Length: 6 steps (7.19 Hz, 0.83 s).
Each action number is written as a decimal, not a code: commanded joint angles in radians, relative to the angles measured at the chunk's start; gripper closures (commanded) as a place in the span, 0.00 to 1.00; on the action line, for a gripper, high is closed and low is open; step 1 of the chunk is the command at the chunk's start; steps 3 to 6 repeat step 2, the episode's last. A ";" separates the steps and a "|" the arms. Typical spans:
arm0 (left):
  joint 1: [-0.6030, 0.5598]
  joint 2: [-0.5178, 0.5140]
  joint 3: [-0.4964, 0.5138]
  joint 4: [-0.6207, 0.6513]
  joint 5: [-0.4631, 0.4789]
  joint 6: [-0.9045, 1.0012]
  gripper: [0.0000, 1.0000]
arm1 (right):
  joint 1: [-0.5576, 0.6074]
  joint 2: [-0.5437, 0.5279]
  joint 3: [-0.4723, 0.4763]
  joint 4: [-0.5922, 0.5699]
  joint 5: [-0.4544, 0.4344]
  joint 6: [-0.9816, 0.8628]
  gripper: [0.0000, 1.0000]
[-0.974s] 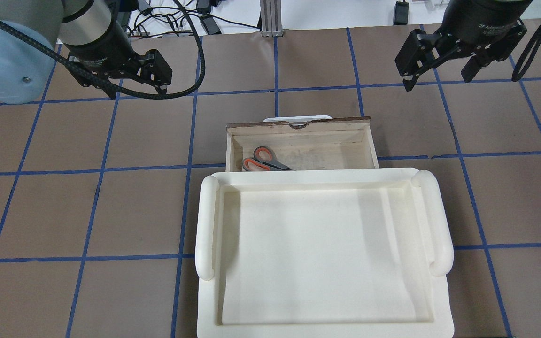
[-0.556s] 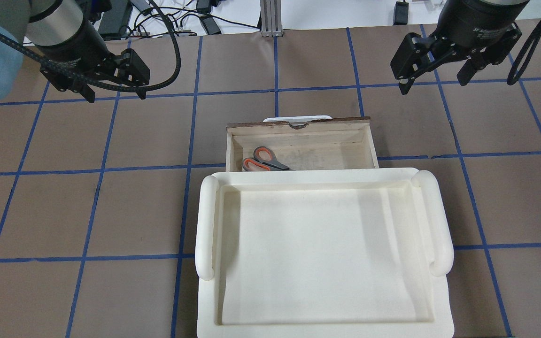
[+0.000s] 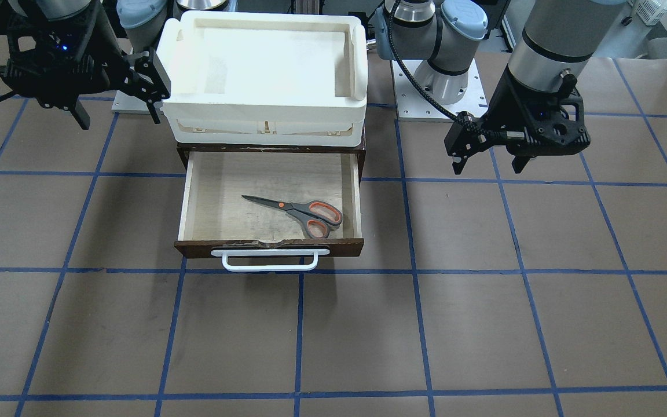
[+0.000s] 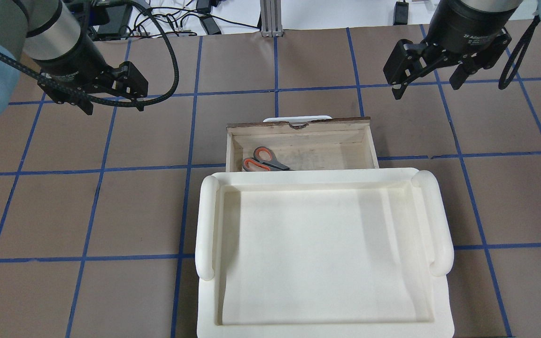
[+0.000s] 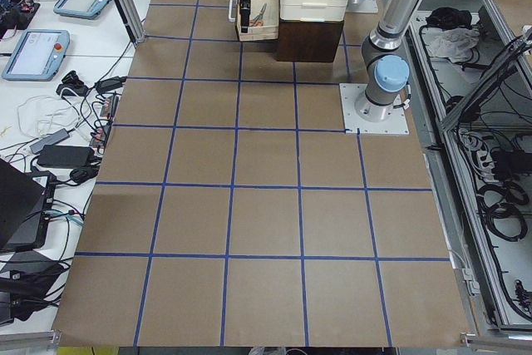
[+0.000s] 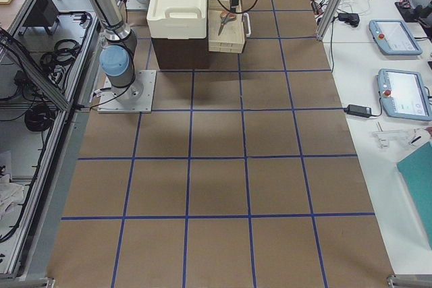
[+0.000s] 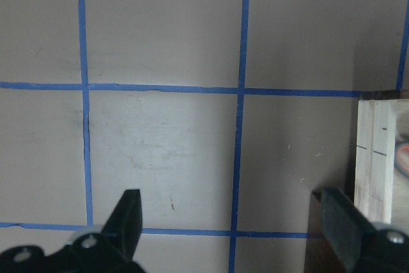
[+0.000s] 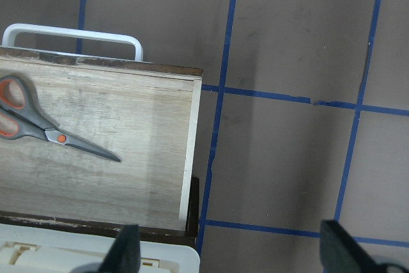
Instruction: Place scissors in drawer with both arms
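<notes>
Left gripper (image 4: 113, 108) and right gripper (image 4: 424, 90), both agape, shifted; scissors (image 3: 299, 211) lie widthwise in drawer (image 3: 223, 191), blades rightward.

Silver-grey tubular left arm (image 3: 546, 35) and right arm (image 6: 108, 8), pale blue joint caps (image 3: 464, 17), black braided cable (image 4: 175, 65), black skeletal left gripper (image 4: 113, 107) and right gripper (image 4: 424, 89), white lettering (image 4: 475, 35) on a black collar (image 4: 467, 21), small blue light (image 3: 64, 47)
</notes>
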 commanded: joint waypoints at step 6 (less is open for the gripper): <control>-0.002 0.007 -0.008 -0.004 0.002 0.000 0.00 | 0.000 0.000 0.003 0.000 -0.002 0.000 0.00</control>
